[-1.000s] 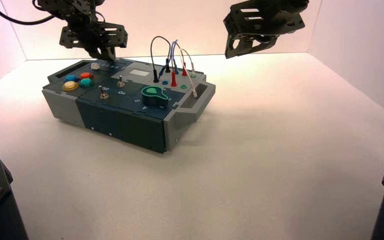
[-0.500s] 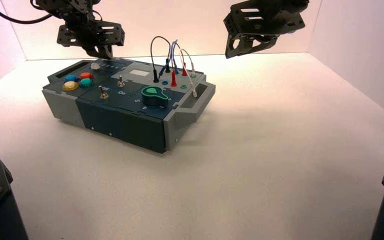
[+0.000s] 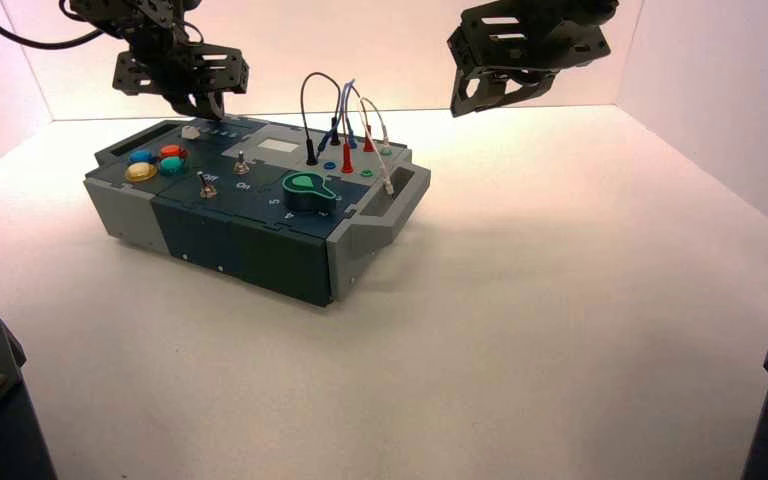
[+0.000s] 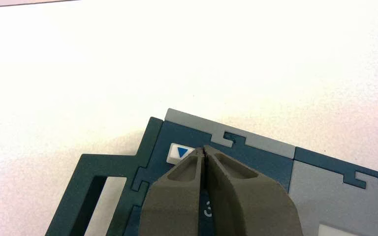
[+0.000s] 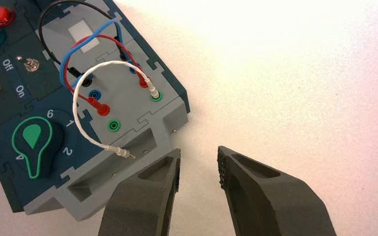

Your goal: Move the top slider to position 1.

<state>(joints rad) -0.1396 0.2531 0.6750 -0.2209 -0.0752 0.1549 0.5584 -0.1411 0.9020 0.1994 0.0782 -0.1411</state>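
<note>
Fingertips pressed together with nothing between them, my left gripper (image 4: 204,149) is at the box's far left, by the rim of the dark blue slider panel (image 4: 270,164). Beside them lies a white slider knob with a blue triangle (image 4: 179,153), which I take for the top slider, near the corner where the far edge meets the left handle (image 4: 109,160). One finger partly hides it, so I can't tell whether we touch. I make out a printed 3 (image 4: 207,209) but no 1, so I can't call the move finished; checking the knob against the 1, and a nudge if it falls short, may be what's left. Bare bench (image 3: 520,330) beyond the far edge gives me room to back off. My right gripper (image 5: 199,152), fingers spread, waits off the box's right end.
</note>
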